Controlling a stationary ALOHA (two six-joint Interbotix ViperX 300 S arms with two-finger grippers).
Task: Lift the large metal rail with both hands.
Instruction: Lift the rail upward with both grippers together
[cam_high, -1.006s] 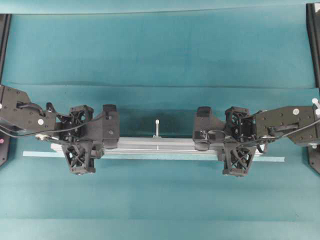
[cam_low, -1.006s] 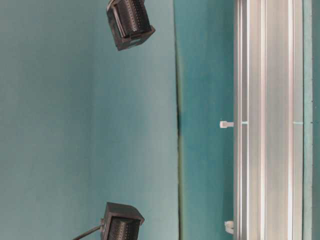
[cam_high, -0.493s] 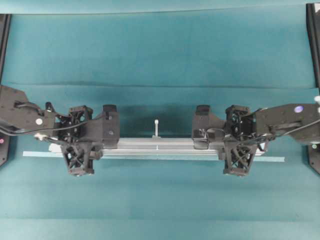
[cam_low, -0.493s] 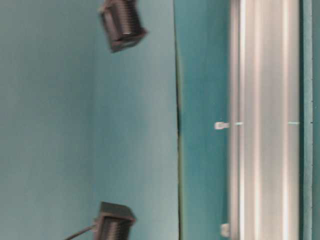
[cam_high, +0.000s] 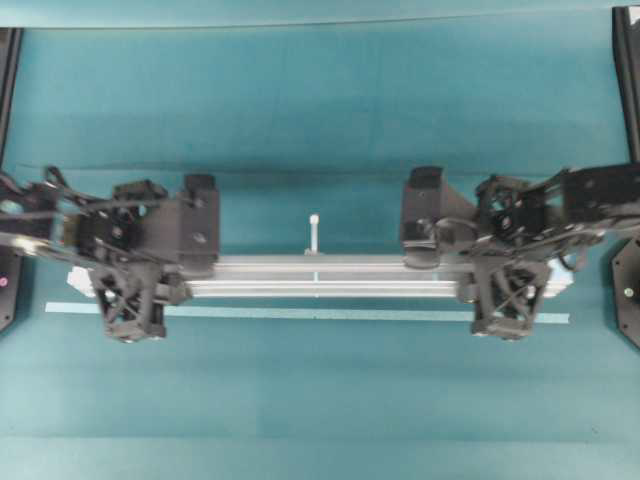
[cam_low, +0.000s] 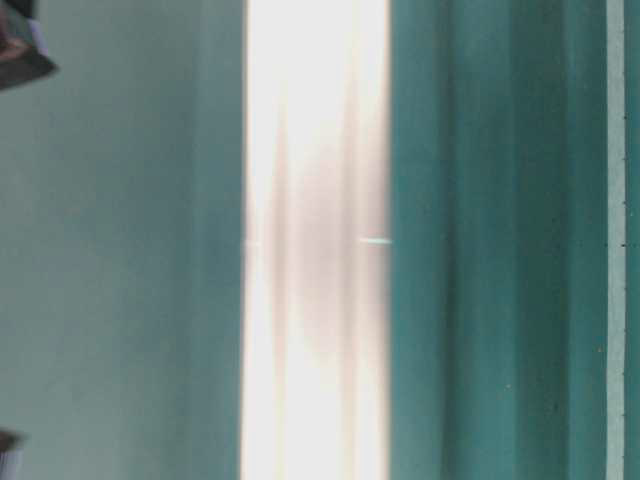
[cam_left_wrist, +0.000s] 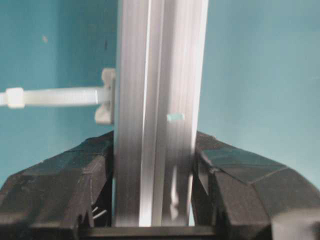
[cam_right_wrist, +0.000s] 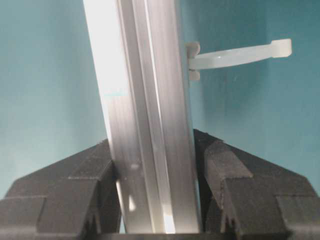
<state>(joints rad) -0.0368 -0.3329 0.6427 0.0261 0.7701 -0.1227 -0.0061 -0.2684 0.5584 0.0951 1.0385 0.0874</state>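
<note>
Jaws of both grippers (cam_left_wrist: 155, 200) (cam_right_wrist: 155, 200) are clamped on the rail (cam_high: 320, 275), now raised clear of the surface (cam_high: 320, 100); lift judged underway.

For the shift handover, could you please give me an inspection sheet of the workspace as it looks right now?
Surface: teal cloth, creased.
Job's things: large metal rail lifted clear of the table, white pegs along one edge.
Clutter: thin pale tape strip lying flat on the cloth.
Grippers: left gripper and right gripper each clamped on the rail.
Cables: black leads on the left arm.
Surroundings: dark frame posts at the edges.
</note>
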